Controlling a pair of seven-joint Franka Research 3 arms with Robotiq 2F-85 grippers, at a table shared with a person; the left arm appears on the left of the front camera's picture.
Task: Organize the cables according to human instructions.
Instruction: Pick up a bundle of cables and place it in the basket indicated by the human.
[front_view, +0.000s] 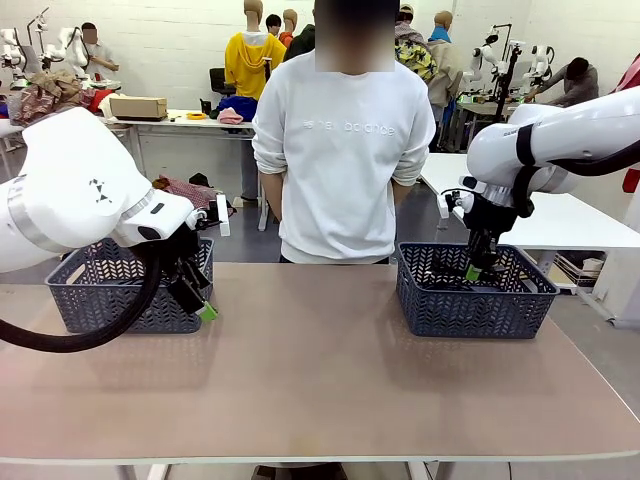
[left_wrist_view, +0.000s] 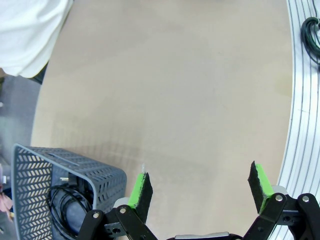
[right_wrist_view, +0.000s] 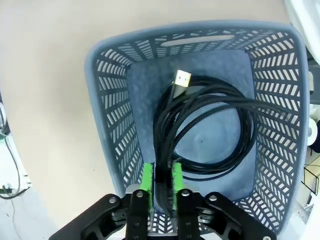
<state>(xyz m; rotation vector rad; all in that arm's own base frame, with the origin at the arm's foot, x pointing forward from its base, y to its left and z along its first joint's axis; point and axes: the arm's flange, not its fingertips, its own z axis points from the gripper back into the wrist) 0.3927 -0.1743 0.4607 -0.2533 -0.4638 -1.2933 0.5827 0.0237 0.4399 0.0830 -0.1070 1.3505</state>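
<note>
Black cable coil (right_wrist_view: 210, 135) lying in right basket (right_wrist_view: 115, 130), gold-tipped plug up top; another coil (left_wrist_view: 65, 205) sitting in left basket (left_wrist_view: 35, 190). Bare brown counter (front_view: 320, 370) between baskets, so sorting looking mostly done; total cable count unclear. Right end effector (right_wrist_view: 162, 182) reaching down into right basket, green pads narrowly apart around cable strands; still gripping or letting go, cannot tell. Left end effector (left_wrist_view: 200, 187) hovering above counter beside left basket, fingers spread wide, empty. Person (front_view: 343, 150) standing at far side, hands behind back.
</note>
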